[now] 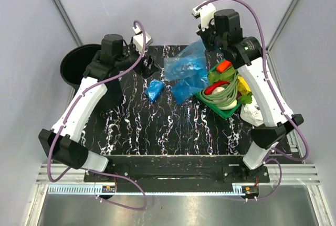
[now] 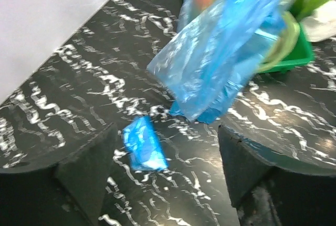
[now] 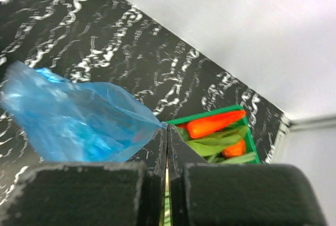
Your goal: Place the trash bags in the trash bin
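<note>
The black trash bin stands on the table's back left corner. One blue trash bag hangs as a loose sheet, its corner pinched in my shut right gripper; the bag drapes to the left of the fingers. A second trash bag, a small folded blue wad, lies flat on the table. My left gripper hovers open above and just short of that wad with nothing between its fingers. The hanging sheet fills the space beyond the wad.
A green tray of vegetables sits at the right, under the hanging bag's edge. A white crumpled plastic lump lies beside the tray. White walls close in the back and sides.
</note>
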